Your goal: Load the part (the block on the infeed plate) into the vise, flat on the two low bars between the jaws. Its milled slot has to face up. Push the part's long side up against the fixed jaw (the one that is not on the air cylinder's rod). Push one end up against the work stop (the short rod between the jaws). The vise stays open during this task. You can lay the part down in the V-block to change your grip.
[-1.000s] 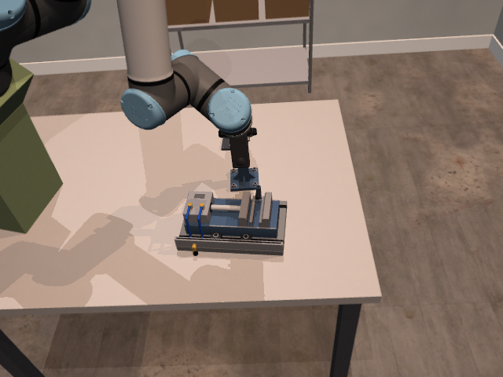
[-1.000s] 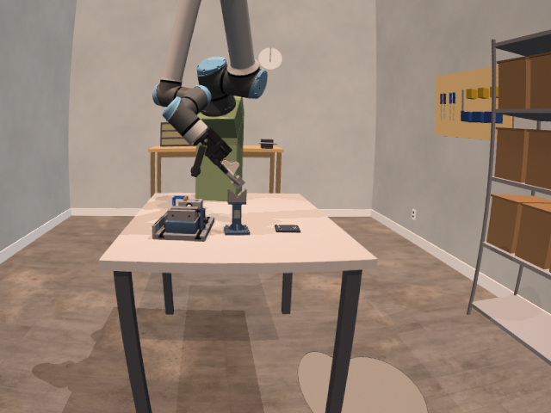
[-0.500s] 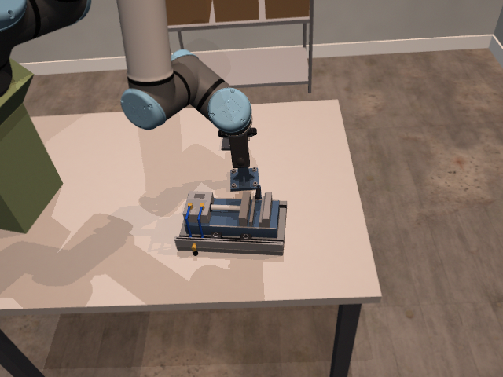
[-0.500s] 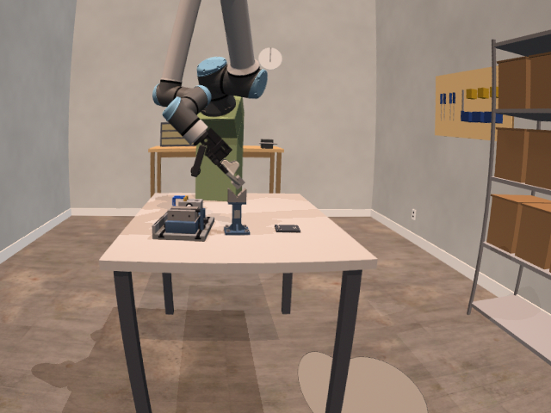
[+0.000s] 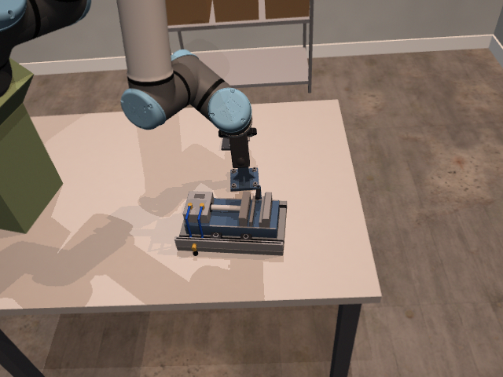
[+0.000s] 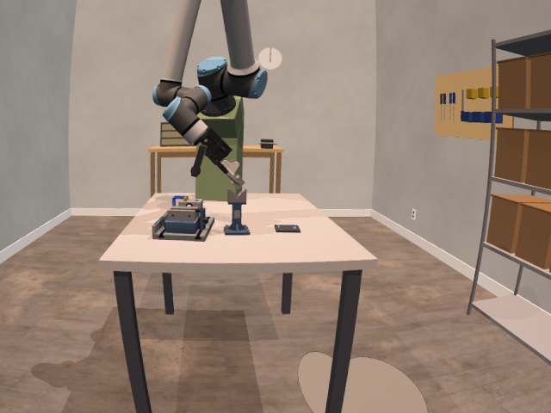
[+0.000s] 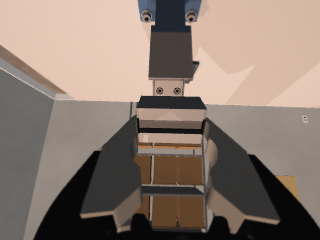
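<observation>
Block: one, pale grey with a dark edge, straight-sided; slot direction I can't tell. Location: my gripper, partly open and clamped on it, tilted, just above the V-block. V-block: grey notched top, blue post, square bolted foot. Vise, exterior view's left: blue body, grey jaws apart, no block between. Shelf unit: metal, holding brown boxes.

No change seen between the earlier pictures and now, no shift made out from the top, none made out from the exterior.
</observation>
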Available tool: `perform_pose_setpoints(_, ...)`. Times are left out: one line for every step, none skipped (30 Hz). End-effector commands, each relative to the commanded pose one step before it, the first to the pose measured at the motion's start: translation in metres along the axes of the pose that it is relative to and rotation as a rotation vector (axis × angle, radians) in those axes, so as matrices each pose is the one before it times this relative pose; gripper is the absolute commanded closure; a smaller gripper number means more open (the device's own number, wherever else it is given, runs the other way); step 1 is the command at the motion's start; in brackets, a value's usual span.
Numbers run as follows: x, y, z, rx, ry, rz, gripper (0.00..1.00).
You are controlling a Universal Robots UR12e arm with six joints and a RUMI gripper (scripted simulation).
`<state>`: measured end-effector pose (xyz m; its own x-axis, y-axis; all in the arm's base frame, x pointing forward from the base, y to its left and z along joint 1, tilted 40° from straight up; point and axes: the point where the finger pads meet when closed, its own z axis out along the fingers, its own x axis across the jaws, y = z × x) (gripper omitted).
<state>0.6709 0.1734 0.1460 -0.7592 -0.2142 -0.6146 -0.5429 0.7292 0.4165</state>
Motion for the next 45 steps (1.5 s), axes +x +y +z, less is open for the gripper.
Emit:
perform_pose_setpoints(-0.00038,0.00025,-0.00022,0.00015,-0.00051,-0.00076,1.00)
perform_pose_setpoints(0.00000,0.00000,0.00000,0.00000,0.00000,0.00000,1.00)
perform_pose_setpoints(0.00000,0.00000,0.00000,0.00000,0.00000,0.00000,1.00)
perform_pose_setpoints(0.00000,0.00000,0.00000,0.00000,0.00000,0.00000,1.00)
perform_pose_setpoints(0.00000,0.00000,0.00000,0.00000,0.00000,0.00000,1.00)
perform_pose_setpoints(0.00000,0.00000,0.00000,0.00000,0.00000,0.00000,1.00)
perform_pose_setpoints(0.00000,0.00000,0.00000,0.00000,0.00000,0.00000,1.00)
perform_pose_setpoints(0.00000,0.00000,0.00000,0.00000,0.00000,0.00000,1.00)
perform_pose_setpoints(0.00000,0.00000,0.00000,0.00000,0.00000,0.00000,1.00)
perform_pose_setpoints(0.00000,0.00000,0.00000,0.00003,0.00000,0.00000,1.00)
perform_pose_setpoints(0.00000,0.00000,0.00000,0.00007,0.00000,0.00000,1.00)
perform_pose_setpoints(0.00000,0.00000,0.00000,0.00014,0.00001,0.00000,1.00)
perform_pose_setpoints(0.00000,0.00000,0.00000,0.00022,0.00001,0.00000,1.00)
perform_pose_setpoints(0.00001,0.00000,0.00000,0.00033,0.00002,0.00000,1.00)
perform_pose_setpoints(0.00001,0.00000,0.00001,0.00045,0.00002,-0.00001,1.00)
perform_pose_setpoints(0.00001,0.00000,0.00001,0.00059,0.00003,-0.00001,1.00)
perform_pose_setpoints(0.00001,0.00000,0.00001,0.00074,0.00004,-0.00001,1.00)
perform_pose_setpoints(0.00002,0.00001,0.00001,0.00091,0.00004,-0.00001,1.00)
perform_pose_setpoints(0.00002,0.00001,0.00001,0.00109,0.00005,-0.00001,1.00)
perform_pose_setpoints(0.00002,0.00001,0.00001,0.00129,0.00006,-0.00001,1.00)
perform_pose_setpoints(0.00000,0.00000,0.00000,0.00000,0.00000,0.00000,1.00)
perform_pose_setpoints(0.00000,0.00000,0.00000,0.00000,0.00000,0.00000,1.00)
perform_pose_setpoints(0.00002,0.00001,0.00002,0.00150,0.00006,-0.00002,1.00)
perform_pose_setpoints(0.00002,0.00001,0.00002,0.00171,0.00006,-0.00002,1.00)
perform_pose_setpoints(0.00003,0.00001,0.00002,0.00194,0.00006,-0.00002,1.00)
perform_pose_setpoints(0.00003,0.00001,0.00002,0.00218,0.00006,-0.00002,1.00)
perform_pose_setpoints(0.00003,0.00001,0.00002,0.00242,0.00006,-0.00001,1.00)
perform_pose_setpoints(0.00003,0.00002,0.00001,0.00268,0.00005,-0.00001,1.00)
perform_pose_setpoints(0.00003,0.00002,0.00001,0.00294,0.00003,-0.00001,1.00)
perform_pose_setpoints(0.00002,0.00002,0.00001,0.00320,0.00001,0.00000,1.00)
perform_pose_setpoints(0.00002,0.00002,0.00000,0.00347,-0.00001,0.00000,1.00)
perform_pose_setpoints(0.00002,0.00002,0.00000,0.00375,-0.00004,0.00001,1.00)
perform_pose_setpoints(0.00001,0.00003,-0.00001,0.00403,-0.00008,0.00002,1.00)
perform_pose_setpoints(0.00000,0.00003,-0.00002,0.00431,-0.00013,0.00004,1.00)
perform_pose_setpoints(0.00000,0.00003,-0.00003,0.00459,-0.00018,0.00005,1.00)
perform_pose_setpoints(-0.00001,0.00003,-0.00003,0.00491,-0.00020,0.00006,1.00)
perform_pose_setpoints(0.00005,0.00005,0.00005,0.00553,0.00027,-0.00007,1.00)
perform_pose_setpoints(0.00000,0.00000,0.00000,0.00000,0.00000,0.00000,1.00)
perform_pose_setpoints(0.00000,0.00000,0.00000,0.00000,0.00000,0.00000,1.00)
perform_pose_setpoints(0.00004,0.00005,0.00004,0.00584,0.00021,-0.00006,1.00)
perform_pose_setpoints(0.00003,0.00005,0.00003,0.00615,0.00013,-0.00004,1.00)
perform_pose_setpoints(0.00001,0.00005,0.00001,0.00646,0.00005,-0.00001,1.00)
perform_pose_setpoints(-0.00001,0.00005,-0.00001,0.00677,-0.00005,0.00002,1.00)
perform_pose_setpoints(-0.00003,0.00006,-0.00003,0.00707,-0.00016,0.00005,1.00)
perform_pose_setpoints(-0.00006,0.00006,-0.00006,0.00737,-0.00029,0.00008,1.00)
